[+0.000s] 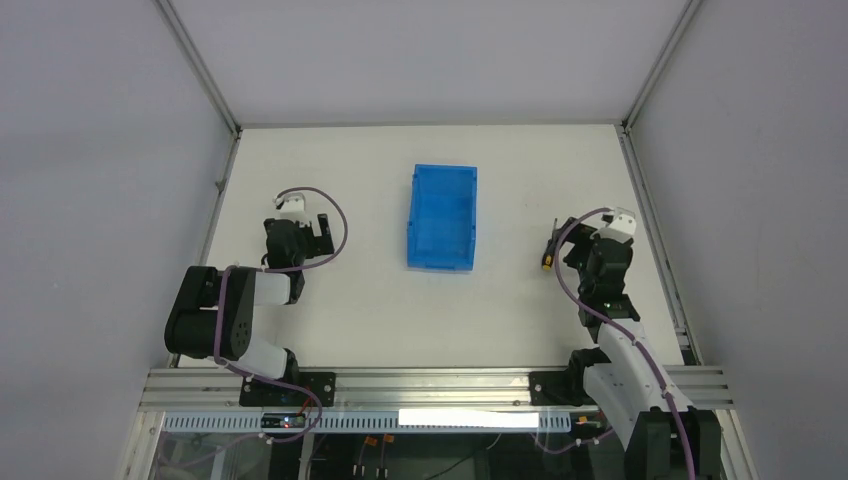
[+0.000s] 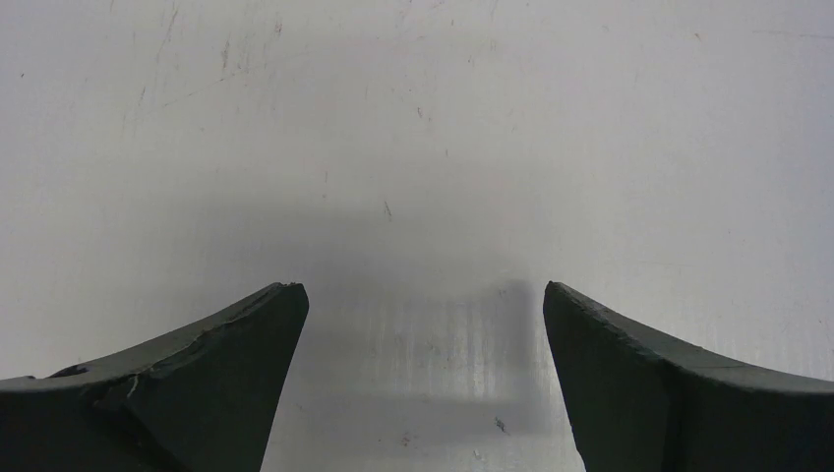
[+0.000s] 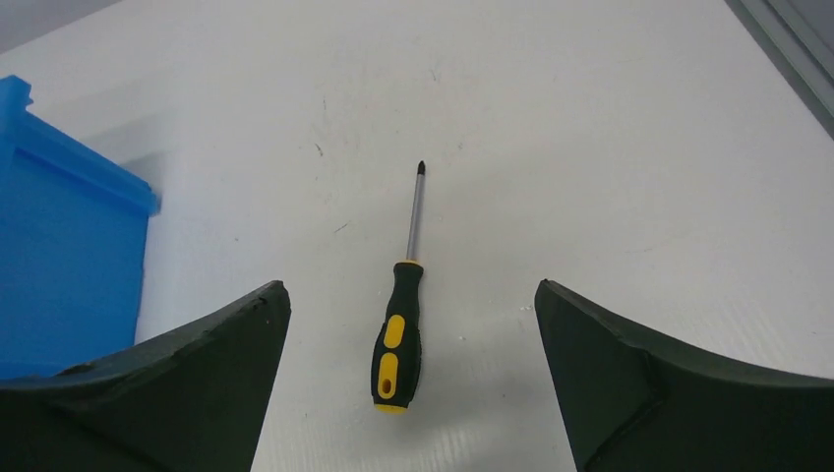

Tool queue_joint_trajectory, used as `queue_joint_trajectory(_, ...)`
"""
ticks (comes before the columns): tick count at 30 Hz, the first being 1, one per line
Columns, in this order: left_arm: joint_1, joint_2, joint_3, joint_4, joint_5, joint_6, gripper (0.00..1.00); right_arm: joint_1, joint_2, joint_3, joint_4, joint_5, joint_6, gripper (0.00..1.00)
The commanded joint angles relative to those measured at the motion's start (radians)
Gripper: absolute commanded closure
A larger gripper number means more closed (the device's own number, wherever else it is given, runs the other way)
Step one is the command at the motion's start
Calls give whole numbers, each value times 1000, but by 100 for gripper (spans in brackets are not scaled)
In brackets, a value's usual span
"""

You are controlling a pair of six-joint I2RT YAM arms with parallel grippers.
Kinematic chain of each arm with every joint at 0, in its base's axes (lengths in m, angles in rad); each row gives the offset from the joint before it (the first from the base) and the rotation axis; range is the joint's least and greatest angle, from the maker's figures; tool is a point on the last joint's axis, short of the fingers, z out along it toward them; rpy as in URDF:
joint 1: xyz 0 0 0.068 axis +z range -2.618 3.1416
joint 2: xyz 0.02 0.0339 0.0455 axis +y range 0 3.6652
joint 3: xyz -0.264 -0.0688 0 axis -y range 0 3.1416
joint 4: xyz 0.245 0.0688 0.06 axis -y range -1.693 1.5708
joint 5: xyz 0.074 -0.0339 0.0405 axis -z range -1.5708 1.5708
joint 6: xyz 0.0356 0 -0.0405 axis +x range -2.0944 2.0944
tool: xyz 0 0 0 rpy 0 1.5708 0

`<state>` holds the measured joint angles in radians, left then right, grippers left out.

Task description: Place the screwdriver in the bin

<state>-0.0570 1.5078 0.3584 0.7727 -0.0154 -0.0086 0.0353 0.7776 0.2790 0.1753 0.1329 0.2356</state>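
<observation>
The screwdriver [image 3: 398, 336], with a black and yellow handle and a thin metal shaft, lies flat on the white table, its tip pointing away from the right wrist camera. In the top view it [image 1: 549, 250] lies right of the bin. My right gripper [image 3: 411, 295] is open above it, the handle between the two fingers, not touching; in the top view the gripper [image 1: 580, 248] sits just right of the screwdriver. The blue bin [image 1: 442, 217] stands open-top at the table's middle and shows at the left edge of the right wrist view [image 3: 59, 265]. My left gripper [image 2: 423, 295] is open and empty over bare table, left of the bin [image 1: 318, 232].
The white table [image 1: 430, 320] is enclosed by grey walls with metal frame rails at left [image 1: 222, 185] and right [image 1: 650, 220]. An aluminium rail [image 1: 430, 385] runs along the near edge by the arm bases.
</observation>
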Motion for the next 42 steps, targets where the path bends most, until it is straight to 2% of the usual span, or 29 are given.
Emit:
queue_joint_trajectory(1, 8, -2, 20, 39, 20, -7, 0, 3, 6, 22, 72, 165, 94, 1)
queue_joint_trajectory(4, 8, -2, 20, 39, 20, -7, 0, 2, 36, 88, -30, 329, 214, 1)
queue_joint_trajectory(6, 8, -1, 20, 40, 19, -7, 0, 0, 64, 149, -130, 323, 195, 1)
queue_joint_trajectory(7, 8, 0, 20, 39, 20, -7, 0, 0, 82, 189, -176, 264, 157, 1)
queue_joint_trajectory(10, 8, -1, 20, 39, 20, -7, 0, 0, 139, 320, -284, -102, -6, 1)
queue_joint_trajectory(12, 8, -1, 20, 39, 21, -6, 0, 0, 193, 399, -348, -207, 4, 6)
queue_joint_trajectory(14, 8, -1, 20, 40, 20, -7, 0, 0, 269, 493, -462, -174, 32, 12)
queue_joint_trajectory(16, 7, -1, 20, 39, 20, -7, 0, 0, 364, 593, -622, -74, 62, 18)
queue_joint_trajectory(20, 8, -1, 20, 40, 20, -6, 0, 0, 574, 757, -820, -3, 54, 20)
queue_joint_trajectory(26, 8, -1, 20, 39, 19, -7, 0, 3, 760, 832, -846, -69, 35, 24)
queue_joint_trajectory(35, 8, -1, 20, 39, 20, -7, 0, 5, 949, 855, -831, -113, 33, 44)
queue_joint_trajectory(39, 7, -1, 20, 39, 20, -7, 0, 17, 997, 850, -824, -104, 30, 58)
queue_joint_trajectory(40, 8, -1, 20, 40, 19, -7, 0, 21, 1001, 850, -825, -95, 30, 65)
queue_joint_trajectory(41, 8, 0, 20, 39, 20, -6, 0, 23, 1000, 850, -828, -89, 27, 75)
queue_joint_trajectory(42, 8, -1, 20, 40, 20, -6, 0, 25, 995, 851, -830, -83, 26, 80)
